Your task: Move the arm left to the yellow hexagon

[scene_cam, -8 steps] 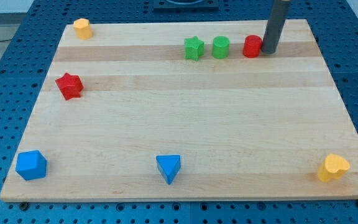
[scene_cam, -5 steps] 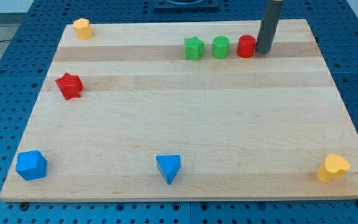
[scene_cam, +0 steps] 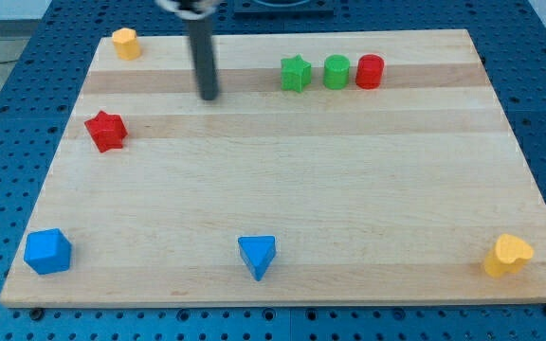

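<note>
The yellow hexagon point(scene_cam: 125, 43) sits at the top left corner of the wooden board point(scene_cam: 282, 237). My tip point(scene_cam: 209, 97) stands on the board to the right of and a little below the hexagon, well apart from it. It is left of the green star point(scene_cam: 296, 73), the green cylinder point(scene_cam: 336, 72) and the red cylinder point(scene_cam: 369, 71), which stand in a tight row near the view's top.
A red star point(scene_cam: 106, 131) lies at the left, below and left of my tip. A blue cube point(scene_cam: 47, 252) is at the bottom left, a blue triangle point(scene_cam: 257, 256) at the bottom middle, a yellow heart point(scene_cam: 508, 255) at the bottom right.
My tip has swept left from beside the red cylinder to left of the green star. The red cylinder was nudged slightly left toward the green cylinder.
</note>
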`<action>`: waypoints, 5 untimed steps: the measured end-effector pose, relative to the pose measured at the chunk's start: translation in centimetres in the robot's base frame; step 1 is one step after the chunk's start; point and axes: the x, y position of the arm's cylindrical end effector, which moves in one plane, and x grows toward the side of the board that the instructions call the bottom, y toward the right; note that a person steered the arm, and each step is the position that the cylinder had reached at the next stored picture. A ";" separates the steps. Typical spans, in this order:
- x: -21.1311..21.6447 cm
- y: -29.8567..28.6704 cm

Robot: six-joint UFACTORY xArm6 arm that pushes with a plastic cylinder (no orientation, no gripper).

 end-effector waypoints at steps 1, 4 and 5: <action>-1.7 -9.0; -9.4 -15.4; -12.8 -15.2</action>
